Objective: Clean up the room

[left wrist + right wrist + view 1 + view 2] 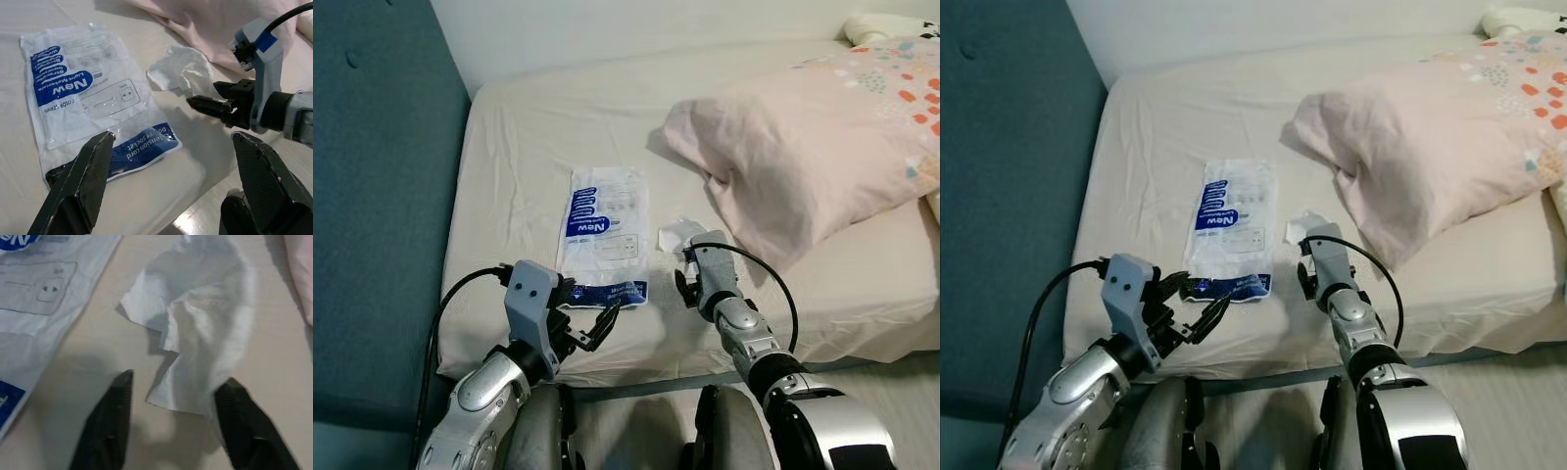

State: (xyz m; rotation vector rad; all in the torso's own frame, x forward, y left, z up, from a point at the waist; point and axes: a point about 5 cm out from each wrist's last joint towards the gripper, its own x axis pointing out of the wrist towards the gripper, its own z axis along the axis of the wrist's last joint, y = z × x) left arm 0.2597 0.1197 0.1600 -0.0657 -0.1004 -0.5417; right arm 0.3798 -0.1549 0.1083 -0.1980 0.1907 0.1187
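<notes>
I had the bed ahead of me, its cream sheet running from the near edge to the wall, and its right side was cut off by the frame. A teal panel stood along the bed's left side. On the right lay a pink pillow, with a printed pattern, whose far part ran out of view; a white roll at the top right corner was too cut off for me to name.

Near the front edge of the bed lay a flat plastic bag, white and clear with blue print, its far end toward the wall. I could read "New" on it in the left wrist view, but the smaller print was hard to make out. Just beside the bag's right edge, between it and the pillow, sat a crumpled tissue, apart from both as far as I could tell. In the head views my right arm hid part of it.

My left end effector hung at the bed's front edge with its fingers spread wide, their tips above the bag's near blue-printed end, not touching it. My right end effector was over the sheet just short of the tissue, its fingers apart, one on either side of the tissue's near corner and gripping nothing. The fingertips there were blurred.
</notes>
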